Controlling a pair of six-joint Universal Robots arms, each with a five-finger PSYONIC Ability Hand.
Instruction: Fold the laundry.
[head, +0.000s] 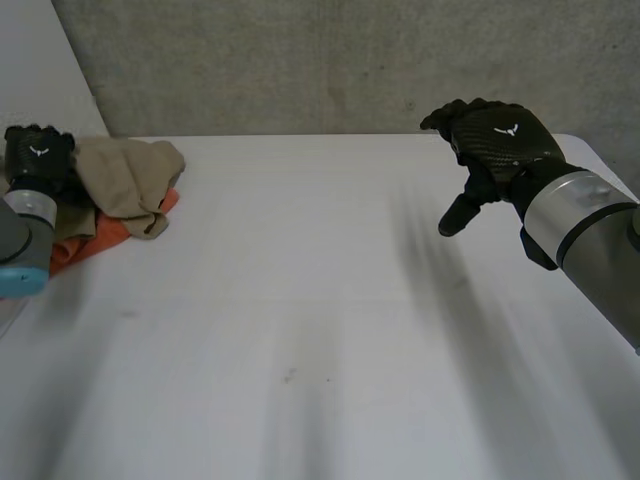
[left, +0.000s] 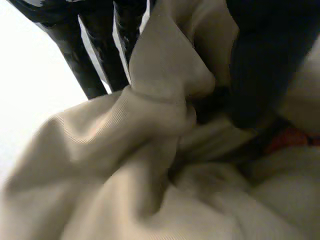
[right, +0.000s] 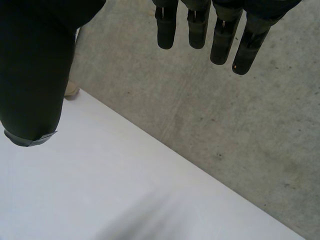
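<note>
A crumpled beige cloth (head: 125, 175) lies on an orange cloth (head: 105, 235) at the far left of the white table (head: 320, 330). My left hand (head: 40, 155) is raised at this pile's left side. In the left wrist view a raised fold of the beige cloth (left: 150, 165) is pinched between the fingers (left: 95, 55) and the thumb (left: 255, 75), and a bit of the orange cloth (left: 287, 140) peeks out beside the thumb. My right hand (head: 495, 140) hovers above the table's far right, open and holding nothing, its straight fingers (right: 197, 25) apart from the thumb.
A grey concrete wall (head: 330, 60) stands right behind the table's far edge. A white panel (head: 40, 60) leans at the back left. Bare tabletop (right: 100, 190) stretches from the pile to the right arm (head: 590, 240).
</note>
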